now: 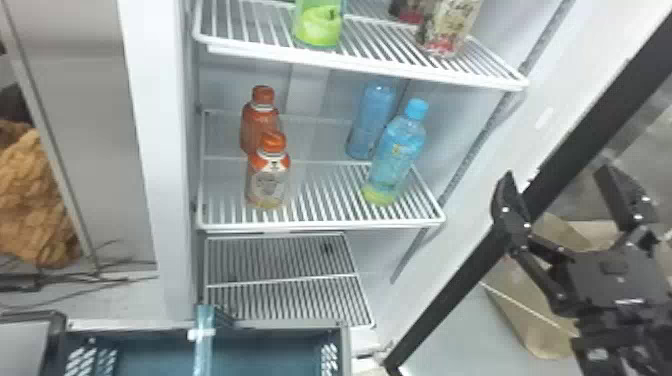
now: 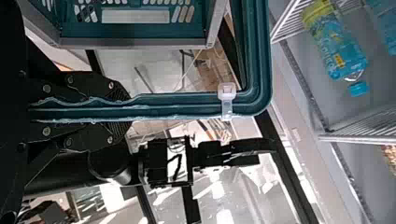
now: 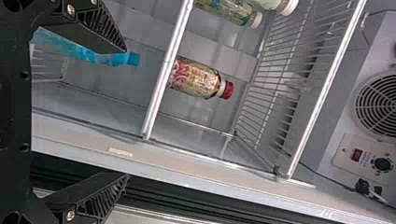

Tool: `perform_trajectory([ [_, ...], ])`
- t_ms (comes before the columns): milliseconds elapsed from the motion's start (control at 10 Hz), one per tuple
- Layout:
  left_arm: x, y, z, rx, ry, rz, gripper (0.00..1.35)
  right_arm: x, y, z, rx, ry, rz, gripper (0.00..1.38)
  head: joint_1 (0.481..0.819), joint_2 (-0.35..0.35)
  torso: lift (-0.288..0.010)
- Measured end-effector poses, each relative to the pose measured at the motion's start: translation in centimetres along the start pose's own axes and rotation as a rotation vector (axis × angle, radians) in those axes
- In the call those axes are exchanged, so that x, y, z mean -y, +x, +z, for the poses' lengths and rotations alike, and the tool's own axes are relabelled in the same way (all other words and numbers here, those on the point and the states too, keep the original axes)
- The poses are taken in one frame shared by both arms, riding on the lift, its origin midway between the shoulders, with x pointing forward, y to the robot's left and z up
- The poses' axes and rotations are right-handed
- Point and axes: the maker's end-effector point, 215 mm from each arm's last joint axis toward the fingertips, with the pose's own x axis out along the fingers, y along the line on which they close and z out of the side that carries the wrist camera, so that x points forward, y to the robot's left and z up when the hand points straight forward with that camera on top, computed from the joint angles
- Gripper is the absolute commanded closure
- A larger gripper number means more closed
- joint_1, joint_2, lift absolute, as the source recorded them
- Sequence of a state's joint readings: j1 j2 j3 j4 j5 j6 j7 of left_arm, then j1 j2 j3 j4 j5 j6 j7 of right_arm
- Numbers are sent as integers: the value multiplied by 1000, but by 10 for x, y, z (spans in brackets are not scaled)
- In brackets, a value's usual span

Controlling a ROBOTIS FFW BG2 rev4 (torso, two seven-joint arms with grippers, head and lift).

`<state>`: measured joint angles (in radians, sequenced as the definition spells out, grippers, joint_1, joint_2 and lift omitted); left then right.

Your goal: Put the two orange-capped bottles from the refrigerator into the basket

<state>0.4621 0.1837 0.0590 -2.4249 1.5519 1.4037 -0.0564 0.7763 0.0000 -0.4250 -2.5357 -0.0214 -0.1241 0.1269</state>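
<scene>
Bottles (image 1: 270,182), 2, orange-capped, left of right gripper (image 1: 554,172), well outside open jaws

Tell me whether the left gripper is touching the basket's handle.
Touching. The left wrist view shows the left gripper shut on the basket's handle, one finger against each side, with no gap showing.

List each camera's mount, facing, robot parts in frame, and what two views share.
Head: on the head, forward and down into the white refrigerator; black two-fingered right claw, open.
Left wrist: left arm, along its black claw, shut on the teal plastic basket's handle.
Right wrist: right arm, at white wire shelves; right claw.
Head and left wrist share: basket, blue bottle with yellow-green base.
</scene>
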Motion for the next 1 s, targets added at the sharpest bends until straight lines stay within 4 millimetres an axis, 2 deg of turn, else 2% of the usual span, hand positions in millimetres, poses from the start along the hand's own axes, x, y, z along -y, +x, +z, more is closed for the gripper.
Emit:
perform_trajectory([
  [400,1,-1,-10,-18,-9,6,1144,-16,-5,4,-1,44,26,107,695,-350,-288],
  [700,1,0,-19,-42,-10,11,1144,-16,-9,-10,-29,69,24,107,695,-350,-288],
  [1000,2,-2,-22,-40,-7,23,1144,-24,-9,-12,-32,93,34,107,695,-350,-288],
])
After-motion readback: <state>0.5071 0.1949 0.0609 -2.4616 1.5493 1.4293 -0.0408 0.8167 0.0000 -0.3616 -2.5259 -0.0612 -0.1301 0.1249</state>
